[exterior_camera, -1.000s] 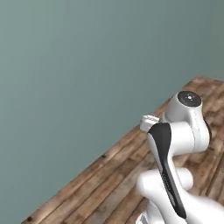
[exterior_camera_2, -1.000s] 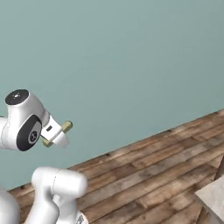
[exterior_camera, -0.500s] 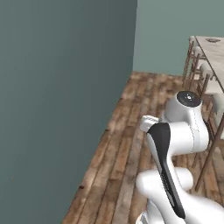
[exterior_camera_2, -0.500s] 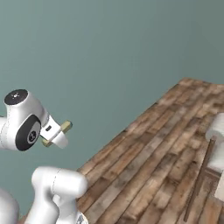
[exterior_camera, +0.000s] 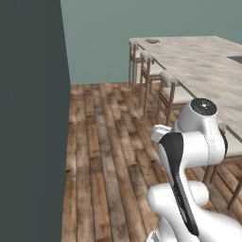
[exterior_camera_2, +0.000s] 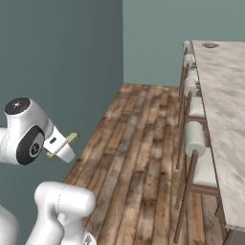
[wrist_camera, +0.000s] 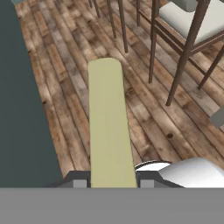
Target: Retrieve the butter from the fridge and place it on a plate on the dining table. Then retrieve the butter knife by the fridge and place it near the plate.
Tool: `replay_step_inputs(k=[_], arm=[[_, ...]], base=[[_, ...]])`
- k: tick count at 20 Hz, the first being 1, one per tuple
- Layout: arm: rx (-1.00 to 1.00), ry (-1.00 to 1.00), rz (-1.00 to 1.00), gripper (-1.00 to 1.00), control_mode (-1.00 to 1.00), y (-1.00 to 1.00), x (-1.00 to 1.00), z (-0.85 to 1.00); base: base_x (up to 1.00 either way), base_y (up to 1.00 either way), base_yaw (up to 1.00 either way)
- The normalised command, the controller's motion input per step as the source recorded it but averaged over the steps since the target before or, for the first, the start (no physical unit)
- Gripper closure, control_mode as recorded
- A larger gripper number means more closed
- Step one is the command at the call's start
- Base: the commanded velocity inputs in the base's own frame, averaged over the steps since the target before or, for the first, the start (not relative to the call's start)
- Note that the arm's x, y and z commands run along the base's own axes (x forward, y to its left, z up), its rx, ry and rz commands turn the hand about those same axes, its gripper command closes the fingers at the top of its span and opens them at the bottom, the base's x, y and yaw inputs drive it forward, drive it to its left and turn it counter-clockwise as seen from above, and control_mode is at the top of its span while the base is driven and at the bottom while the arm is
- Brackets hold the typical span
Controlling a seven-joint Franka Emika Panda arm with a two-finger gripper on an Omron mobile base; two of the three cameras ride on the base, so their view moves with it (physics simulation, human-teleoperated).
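Observation:
The butter (wrist_camera: 109,122), a pale yellow stick, runs up the middle of the hand view from between the two dark finger tips of my gripper (wrist_camera: 113,181), which is shut on it. From the right base view the gripper (exterior_camera_2: 60,146) is held at the arm's side above the wood floor, with the butter's ends (exterior_camera_2: 72,138) poking out of it. The dining table (exterior_camera: 203,61) with its marbled top stretches away on the right, also as a long slab (exterior_camera_2: 225,95). A round grey plate (exterior_camera: 152,41) lies at its far end (exterior_camera_2: 209,45). The fridge and the butter knife are out of view.
A row of cream stools (exterior_camera: 168,87) lines the table's near side (exterior_camera_2: 195,136); one stool's legs (wrist_camera: 183,52) stand just ahead of the hand. A dark teal wall (exterior_camera: 28,118) closes the left. Wood floor (exterior_camera_2: 143,143) runs open between wall and stools.
The whole picture has swung as the base turned: the wall slid left and the dining table with its stools came into view. The gripper keeps its hold on the butter.

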Motion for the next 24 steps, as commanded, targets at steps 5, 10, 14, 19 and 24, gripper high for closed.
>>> replay_step_inputs(k=[5, 10, 14, 19, 24], arm=[[0.00, 0.00, 0.00, 1.00, 1.00, 0.00, 0.00, 0.00], [0.00, 0.00, 0.00, 1.00, 1.00, 0.00, 0.00, 0.00], [0.00, 0.00, 0.00, 1.00, 1.00, 0.00, 0.00, 0.00], [0.00, 0.00, 0.00, 1.00, 1.00, 0.00, 0.00, 0.00], [0.00, 0.00, 0.00, 1.00, 1.00, 0.00, 0.00, 0.00]], base=[[1.00, 0.41, -0.56], [1.00, 0.83, -0.33], [1.00, 0.85, -0.13], [1.00, 0.48, -0.02], [1.00, -0.03, 0.09]])
